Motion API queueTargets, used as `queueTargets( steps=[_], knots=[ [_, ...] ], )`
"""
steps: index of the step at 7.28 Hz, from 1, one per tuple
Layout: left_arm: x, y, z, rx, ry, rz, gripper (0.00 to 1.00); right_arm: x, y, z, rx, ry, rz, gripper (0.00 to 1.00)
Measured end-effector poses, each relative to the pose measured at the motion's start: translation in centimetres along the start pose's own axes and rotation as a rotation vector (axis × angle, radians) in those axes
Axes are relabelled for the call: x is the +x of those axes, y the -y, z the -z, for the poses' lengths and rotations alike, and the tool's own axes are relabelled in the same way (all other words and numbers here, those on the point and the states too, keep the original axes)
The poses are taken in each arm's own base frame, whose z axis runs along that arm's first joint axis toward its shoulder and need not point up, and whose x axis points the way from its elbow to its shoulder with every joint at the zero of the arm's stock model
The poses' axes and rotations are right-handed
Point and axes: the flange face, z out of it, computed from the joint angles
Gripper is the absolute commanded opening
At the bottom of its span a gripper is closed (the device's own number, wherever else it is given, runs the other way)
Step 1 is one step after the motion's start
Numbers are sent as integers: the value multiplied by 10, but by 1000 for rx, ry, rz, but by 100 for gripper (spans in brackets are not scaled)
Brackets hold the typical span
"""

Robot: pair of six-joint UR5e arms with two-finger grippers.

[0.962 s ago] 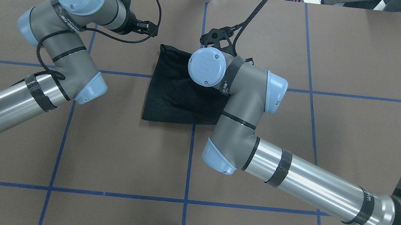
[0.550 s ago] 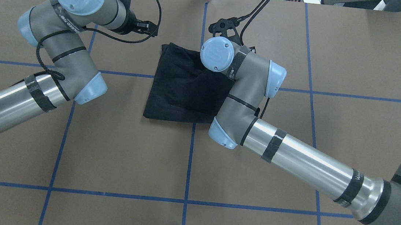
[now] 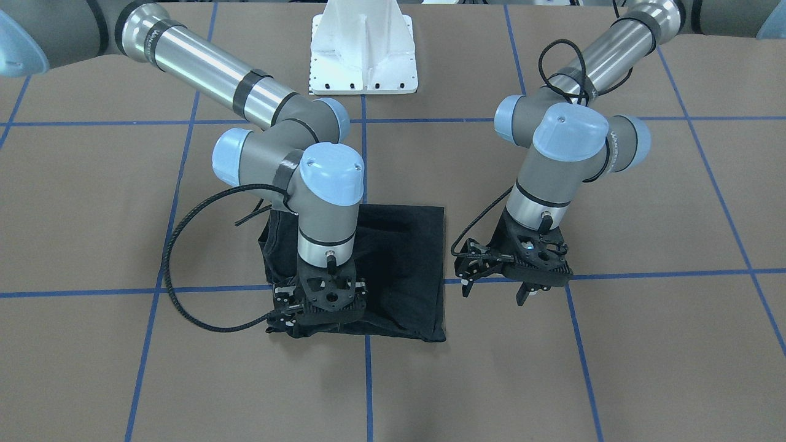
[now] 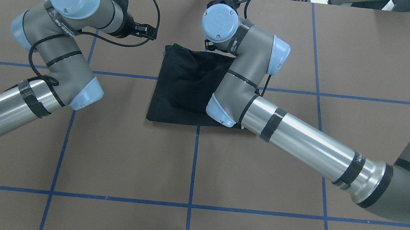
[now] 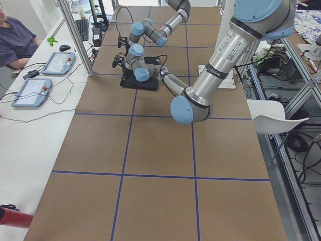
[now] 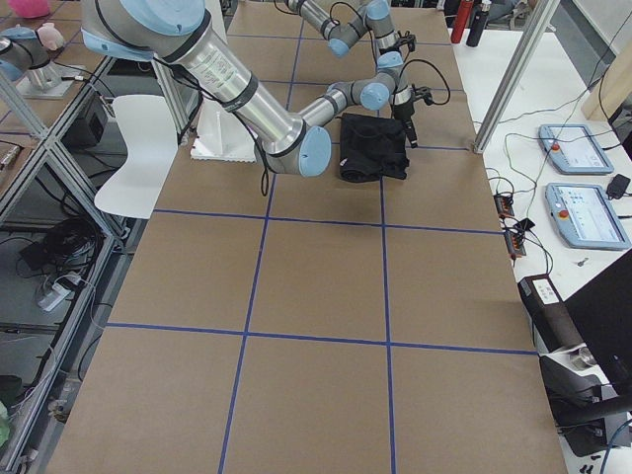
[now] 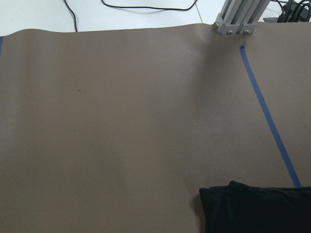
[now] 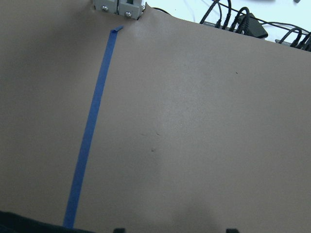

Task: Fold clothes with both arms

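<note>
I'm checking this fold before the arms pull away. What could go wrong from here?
1. The right gripper sits low over one edge of the T-shirt; pulling away might snag that edge and drag the fold open.
2. The T-shirt looks bunched beside the right arm, so the stack may slump.
3. The open left gripper hangs close beside the T-shirt; a sideways move might nudge it.

Right gripper (image 3: 319, 312), at 12 o'clock overhead, points down, jaws apart. Left gripper (image 3: 496, 290), at 10 o'clock, likewise spread.
</note>
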Motion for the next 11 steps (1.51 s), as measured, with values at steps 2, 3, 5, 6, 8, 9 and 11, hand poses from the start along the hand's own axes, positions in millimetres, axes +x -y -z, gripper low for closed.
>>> queueTargets(
  steps=[2, 3, 5, 6, 8, 9, 11],
  knots=[
    [-7, -4, 11, -32, 6, -20, 100, 42, 31, 18, -114, 27, -42, 99],
    [-21, -4, 23, -51, 34, -72, 100, 69, 37, 31, -159, 22, -39, 99],
    [-78, 6, 66, -105, 90, -180, 100, 172, 33, 50, -244, 59, -19, 100],
    [-127, 11, 87, -168, 85, -149, 100, 242, 22, 49, -290, 97, -21, 100],
    [-250, -1, 115, -276, 106, -12, 100, 383, -22, 36, -349, 117, 2, 100],
    [-305, -9, 129, -304, 136, -14, 100, 452, -42, 32, -363, 105, 21, 100],
    [-407, -33, 165, -343, 186, -98, 100, 580, -85, 33, -405, 82, 18, 100]
  ],
)
